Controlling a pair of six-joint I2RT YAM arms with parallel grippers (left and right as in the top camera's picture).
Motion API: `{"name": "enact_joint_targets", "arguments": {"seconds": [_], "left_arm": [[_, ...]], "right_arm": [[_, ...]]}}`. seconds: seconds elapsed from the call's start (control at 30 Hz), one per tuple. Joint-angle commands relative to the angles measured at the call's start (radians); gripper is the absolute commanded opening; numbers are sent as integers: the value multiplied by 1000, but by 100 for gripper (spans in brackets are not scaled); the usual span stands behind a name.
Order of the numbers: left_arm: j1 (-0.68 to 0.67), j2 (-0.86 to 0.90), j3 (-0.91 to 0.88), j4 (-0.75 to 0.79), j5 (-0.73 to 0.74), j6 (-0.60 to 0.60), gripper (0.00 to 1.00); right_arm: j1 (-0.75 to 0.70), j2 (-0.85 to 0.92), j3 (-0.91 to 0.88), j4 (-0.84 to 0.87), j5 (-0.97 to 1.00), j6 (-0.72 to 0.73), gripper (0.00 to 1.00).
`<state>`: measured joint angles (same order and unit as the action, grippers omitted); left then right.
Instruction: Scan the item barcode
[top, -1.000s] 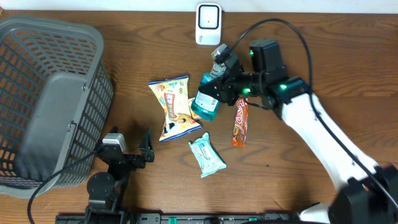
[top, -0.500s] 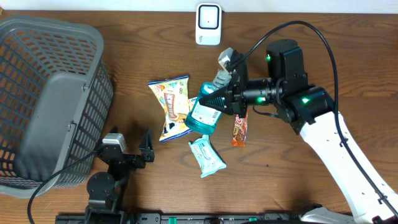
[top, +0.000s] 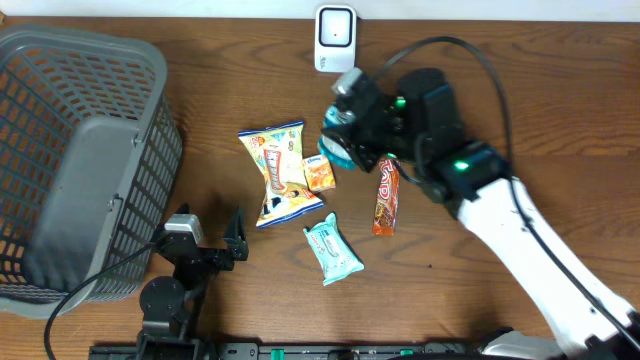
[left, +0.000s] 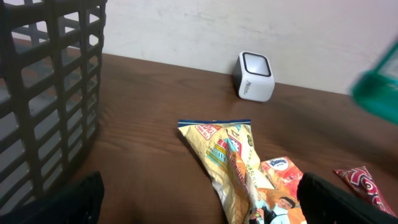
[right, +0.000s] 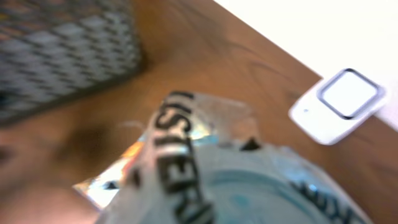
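The item is a teal mouthwash bottle (top: 336, 151) with a white label, held off the table with my right gripper (top: 350, 128) shut on it. It hangs just in front of the white barcode scanner (top: 335, 38) at the table's back edge. In the right wrist view the blurred bottle (right: 249, 177) fills the lower frame and hides the fingers, with the scanner (right: 342, 102) up to the right. My left gripper (top: 210, 236) stands open near the front edge, nothing between its fingers. The left wrist view shows the scanner (left: 255, 76) and a corner of the bottle (left: 378, 84).
A grey basket (top: 75, 160) takes up the left side. On the table lie a yellow snack bag (top: 278, 175), a small orange packet (top: 320, 175), a teal wipes pack (top: 332, 250) and a red bar (top: 386, 197).
My right arm has swung the bottle back and up from over the snacks toward the scanner, uncovering the orange packet. The left arm has not moved.
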<state>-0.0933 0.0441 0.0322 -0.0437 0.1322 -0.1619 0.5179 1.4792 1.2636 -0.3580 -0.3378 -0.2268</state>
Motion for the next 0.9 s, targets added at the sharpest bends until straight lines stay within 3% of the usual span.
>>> {"name": "enact_joint_targets", "arguments": {"seconds": [0.0, 0.2, 0.5, 0.67, 0.87], "left_arm": [[4, -1, -28, -14, 6, -16, 98], [4, -1, -28, -14, 6, -16, 98], [4, -1, -28, -14, 6, -16, 98], [4, -1, -28, -14, 6, -16, 98], [4, -1, -28, -14, 6, -16, 98]], "right_arm": [[14, 105, 30, 70, 307, -60, 15], [15, 235, 32, 249, 515, -146, 14], [11, 361, 125, 425, 636, -291, 13], [11, 514, 331, 443, 696, -383, 14], [10, 787, 701, 428, 827, -525, 14]]}}
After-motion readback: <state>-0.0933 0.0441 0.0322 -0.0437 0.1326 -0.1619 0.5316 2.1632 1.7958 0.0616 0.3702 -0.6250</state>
